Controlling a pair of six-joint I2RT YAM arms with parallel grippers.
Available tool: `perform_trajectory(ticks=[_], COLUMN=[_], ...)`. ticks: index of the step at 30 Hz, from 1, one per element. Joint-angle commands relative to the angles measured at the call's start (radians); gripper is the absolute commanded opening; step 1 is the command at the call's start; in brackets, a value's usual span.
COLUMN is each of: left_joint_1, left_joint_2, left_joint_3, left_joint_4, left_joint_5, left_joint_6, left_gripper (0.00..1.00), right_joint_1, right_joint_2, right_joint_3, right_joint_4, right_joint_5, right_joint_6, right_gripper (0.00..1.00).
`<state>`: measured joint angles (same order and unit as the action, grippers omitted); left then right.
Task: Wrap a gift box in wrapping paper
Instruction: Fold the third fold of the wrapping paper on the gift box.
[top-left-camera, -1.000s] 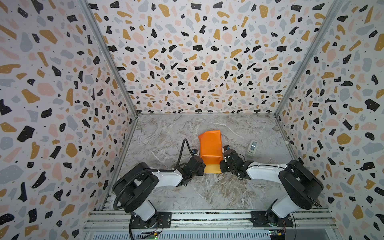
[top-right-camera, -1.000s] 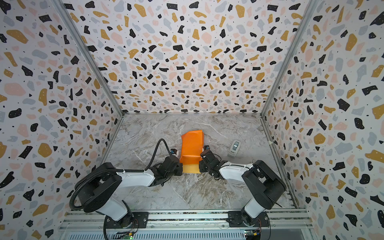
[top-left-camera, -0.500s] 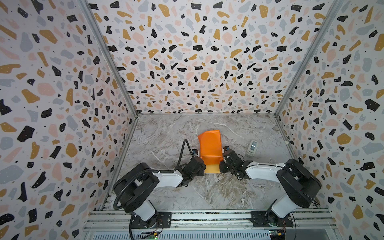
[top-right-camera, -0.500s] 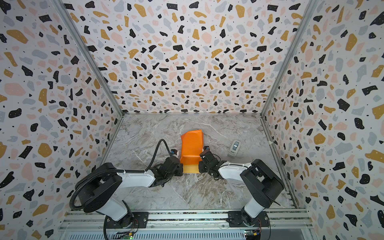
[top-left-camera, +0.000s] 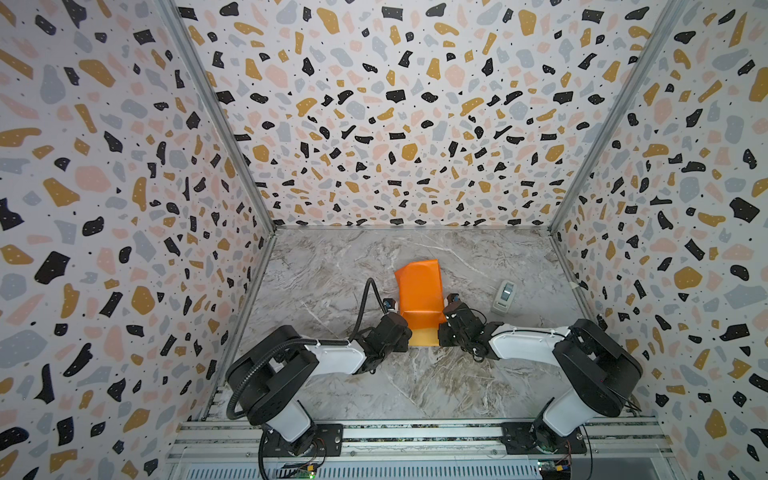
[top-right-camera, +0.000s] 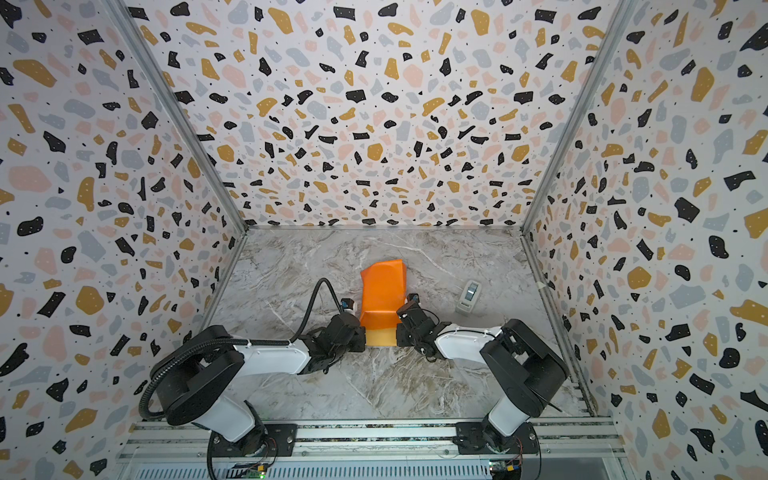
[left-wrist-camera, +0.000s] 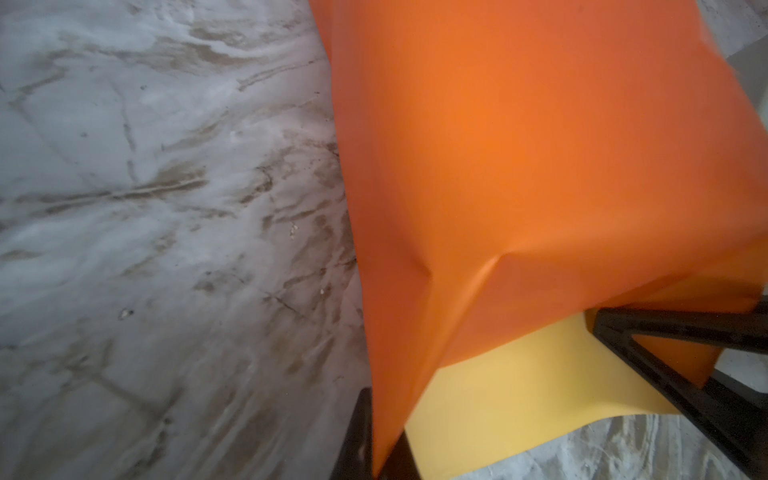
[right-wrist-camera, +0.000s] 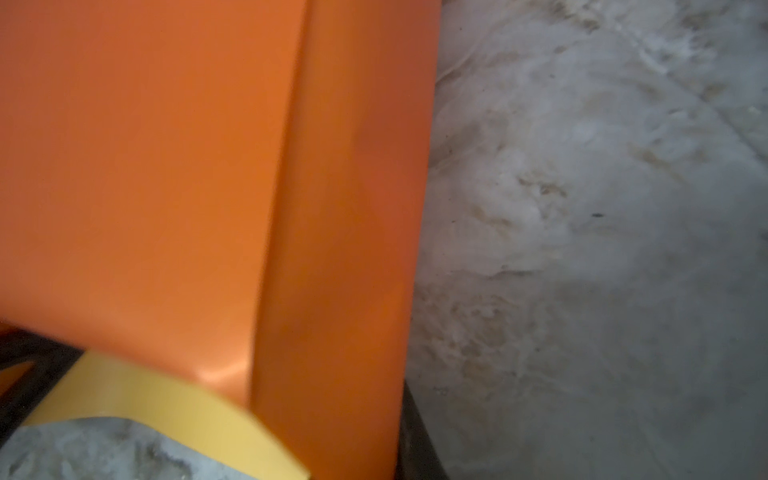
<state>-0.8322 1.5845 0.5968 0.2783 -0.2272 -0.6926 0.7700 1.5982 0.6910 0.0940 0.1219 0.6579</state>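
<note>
Wrapping paper (top-left-camera: 417, 291) draped on the worktop (top-left-camera: 332, 282), orange up, long axis running away from the bases; gift box hidden, presumably beneath. Left claw (top-left-camera: 409, 336) pinched on near corner; right claw (top-left-camera: 441, 332) at opposite near corner, equally close, closure unclear.

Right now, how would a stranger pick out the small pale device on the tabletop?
On the marble tabletop, find the orange wrapping paper near the middle. The small device lies alone to its right, apart from it: pale grey with a dark window.
</note>
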Motion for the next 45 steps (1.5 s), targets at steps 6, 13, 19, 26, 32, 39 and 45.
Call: perform_trajectory(ticks=[6,13,19,26,32,39,45], left_joint_1=[-0.003,-0.004,-0.003,-0.004,-0.015,-0.015,-0.015], left_joint_2=[-0.005,-0.004,-0.006,-0.007,-0.046,-0.041,-0.002], left_joint_3=[-0.010,-0.011,-0.013,-0.013,-0.033,-0.024,-0.007], left_joint_4=[0.016,0.015,0.016,0.014,0.017,0.013,0.003], left_joint_5=[-0.027,-0.032,-0.034,-0.033,-0.031,-0.047,-0.055], left_joint_6=[0.007,0.013,0.013,0.019,-0.003,0.000,0.017], left_gripper=[0.00,0.00,0.00,0.00,0.00,0.02,0.23], right_joint_1=[0.019,0.021,0.020,0.018,0.002,-0.014,-0.016], right_joint_2=[0.014,-0.007,-0.002,0.026,-0.009,-0.023,-0.029], right_joint_3=[0.033,0.022,0.023,0.045,0.046,0.038,0.027], right_joint_4=[-0.038,-0.031,-0.029,-0.024,-0.050,-0.042,-0.037], right_joint_5=[0.069,0.071,0.064,0.069,0.078,0.058,0.046], right_joint_6=[0.043,0.039,0.034,0.026,0.003,-0.017,-0.022], right_gripper=[0.02,0.05,0.16,0.03,0.03,0.07,0.16])
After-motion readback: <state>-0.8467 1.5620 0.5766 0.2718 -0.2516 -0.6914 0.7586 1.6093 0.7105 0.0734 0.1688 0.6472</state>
